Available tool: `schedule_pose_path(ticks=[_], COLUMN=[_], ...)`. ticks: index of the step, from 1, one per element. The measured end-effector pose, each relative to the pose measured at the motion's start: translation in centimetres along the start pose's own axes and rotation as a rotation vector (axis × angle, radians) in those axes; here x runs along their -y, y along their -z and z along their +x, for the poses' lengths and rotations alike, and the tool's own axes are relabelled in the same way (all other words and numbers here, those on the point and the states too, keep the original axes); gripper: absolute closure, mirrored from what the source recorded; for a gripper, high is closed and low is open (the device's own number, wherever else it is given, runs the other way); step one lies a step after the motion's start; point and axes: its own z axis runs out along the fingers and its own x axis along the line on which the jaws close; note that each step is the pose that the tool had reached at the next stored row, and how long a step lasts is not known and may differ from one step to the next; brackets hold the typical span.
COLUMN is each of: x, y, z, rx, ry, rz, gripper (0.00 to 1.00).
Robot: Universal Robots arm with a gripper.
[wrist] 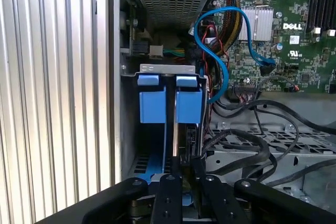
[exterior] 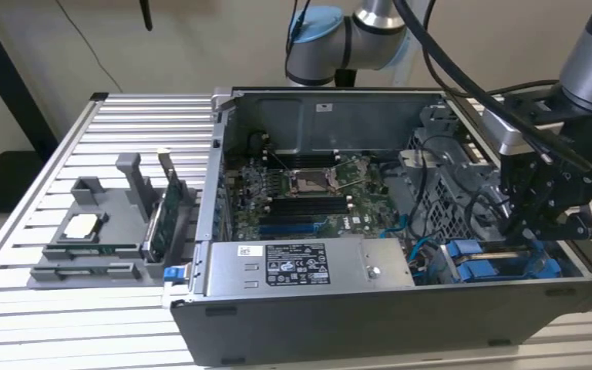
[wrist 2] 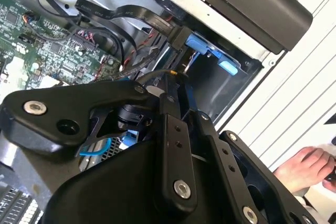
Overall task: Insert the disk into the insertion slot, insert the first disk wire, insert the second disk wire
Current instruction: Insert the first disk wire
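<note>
The disk (wrist: 152,103) stands on edge in its bright blue frame inside the insertion slot (wrist: 165,68), at the case's front corner on the exterior view's right. There the blue frame (exterior: 481,264) lies just below my black gripper (exterior: 527,235), which reaches down into the case. In both wrist views the fingers sit close together right at the disk's end. A dark plug on a black wire (wrist 2: 152,74) sits at my gripper (wrist 2: 176,74) tip, next to the blue frame (wrist 2: 205,45). The gripper (wrist: 186,170) hides the disk's connector end.
A grey power supply box (exterior: 307,264) with a sticker lies beside the bay. A blue cable (wrist: 220,51) and black cable bundles (wrist: 252,145) loop over the green board (exterior: 307,189). A grey fixture (exterior: 95,231) holds parts on the slatted table. A person's hand (wrist 2: 310,167) rests outside the case.
</note>
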Motion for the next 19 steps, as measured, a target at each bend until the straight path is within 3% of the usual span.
schedule_pose_path(ticks=[8,14,19], x=[-0.25,-0.37,-0.44], y=[0.02,-0.01,-0.19], z=[0.0,0.03,-0.03], rx=[0.0,-0.0004,-0.0003], ry=[0.0,0.0,0.0], rz=[0.0028,0.014,0.0293], gripper=[0.81,0.81,0.81])
